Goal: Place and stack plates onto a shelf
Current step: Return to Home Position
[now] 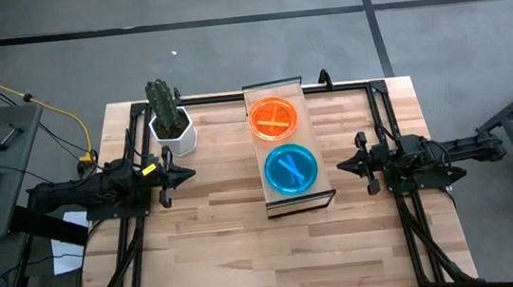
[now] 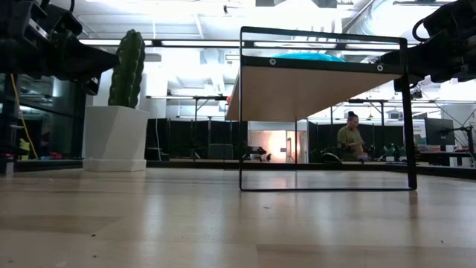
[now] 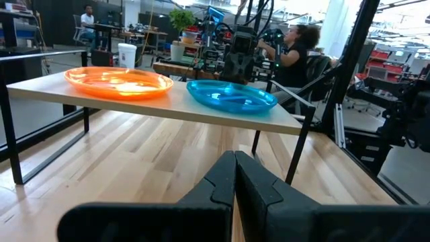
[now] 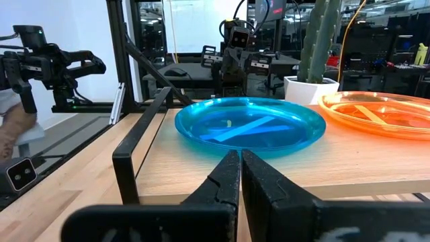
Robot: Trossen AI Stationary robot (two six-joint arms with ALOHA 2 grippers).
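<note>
Shelf [image 1: 324,190] planted mid-tabletop [image 1: 250,259] toward the far edge, one orange plate [image 1: 273,118] and one blue plate [image 1: 290,170] covering its top. Cactus pot [image 1: 172,133] crowds the far-left corner. Lanes either side hold the left gripper [image 1: 192,175] and right gripper [image 1: 340,164], both pinched closed. Near edge: wide open wood (open gap under the plank too).

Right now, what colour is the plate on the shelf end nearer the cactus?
That plate is orange, clearest in the high view.
</note>
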